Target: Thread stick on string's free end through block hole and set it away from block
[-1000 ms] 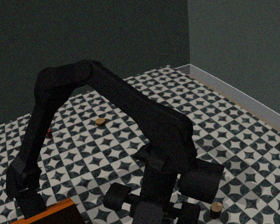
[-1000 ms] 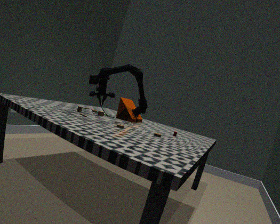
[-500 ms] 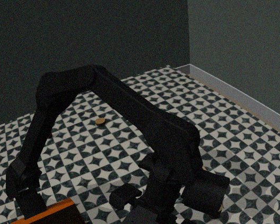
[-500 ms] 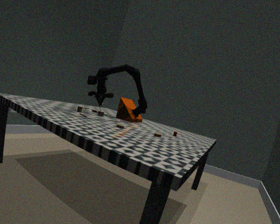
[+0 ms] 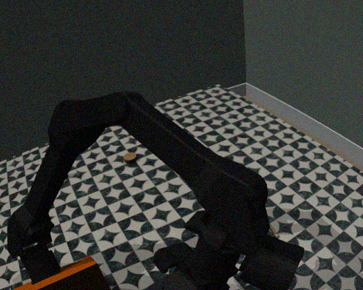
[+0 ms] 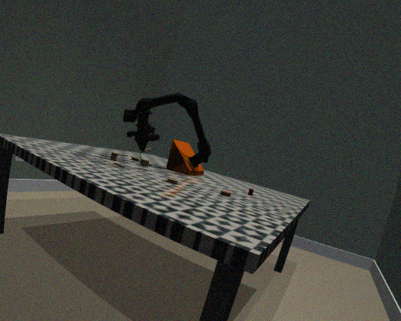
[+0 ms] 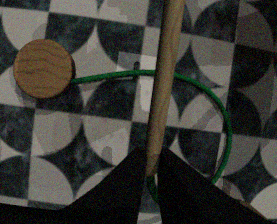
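My gripper (image 7: 151,156) (image 6: 141,150) is shut on the wooden stick and hangs above the table. The stick (image 7: 168,65) (image 6: 147,149) juts out from the fingertips; in the wrist view it runs up out of frame. A green string (image 7: 229,131) leaves the round wooden button (image 7: 44,69), passes below the stick and curves down behind the right finger. A short green piece shows between the fingers. A small wooden piece (image 6: 144,163) under the gripper looks like the block; its hole is too small to see. Whether the string runs through it is hidden.
An orange wedge (image 6: 185,153) (image 5: 68,267) stands by the arm's base. A loose stick (image 5: 274,231) lies beyond the gripper. A wooden disc (image 5: 130,157) (image 6: 225,193), another small piece (image 6: 173,180), a red piece (image 6: 250,192) and a wooden piece (image 6: 114,156) are on the table.
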Robot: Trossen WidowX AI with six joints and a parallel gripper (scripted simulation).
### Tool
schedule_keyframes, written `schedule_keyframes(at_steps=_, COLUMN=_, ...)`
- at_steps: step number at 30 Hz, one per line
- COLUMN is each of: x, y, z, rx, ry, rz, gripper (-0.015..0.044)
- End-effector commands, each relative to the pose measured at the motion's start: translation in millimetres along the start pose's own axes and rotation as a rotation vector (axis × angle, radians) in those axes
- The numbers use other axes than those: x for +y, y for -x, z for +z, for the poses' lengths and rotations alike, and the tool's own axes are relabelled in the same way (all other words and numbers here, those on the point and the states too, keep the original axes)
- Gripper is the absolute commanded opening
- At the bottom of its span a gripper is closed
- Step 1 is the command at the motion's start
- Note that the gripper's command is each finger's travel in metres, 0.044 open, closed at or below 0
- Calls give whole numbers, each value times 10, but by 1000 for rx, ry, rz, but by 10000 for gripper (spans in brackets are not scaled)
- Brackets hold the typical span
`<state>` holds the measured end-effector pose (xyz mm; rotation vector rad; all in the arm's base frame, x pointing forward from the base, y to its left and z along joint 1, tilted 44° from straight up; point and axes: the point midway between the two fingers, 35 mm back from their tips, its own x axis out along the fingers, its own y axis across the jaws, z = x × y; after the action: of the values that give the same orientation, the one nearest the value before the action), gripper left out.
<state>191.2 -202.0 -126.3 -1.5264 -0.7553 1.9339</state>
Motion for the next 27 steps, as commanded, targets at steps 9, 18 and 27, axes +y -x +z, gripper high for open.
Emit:
schedule_keyframes(at_steps=9, x=117, y=-54, z=75, rx=-27, ry=-243, rz=-14, gripper=0)
schedule_keyframes(at_steps=18, x=105, y=-40, z=63, rx=-18, ry=-220, rz=-13, gripper=0)
schedule_keyframes(at_steps=27, x=122, y=-6, z=-36, rx=0, ry=-226, rz=-4, gripper=0)
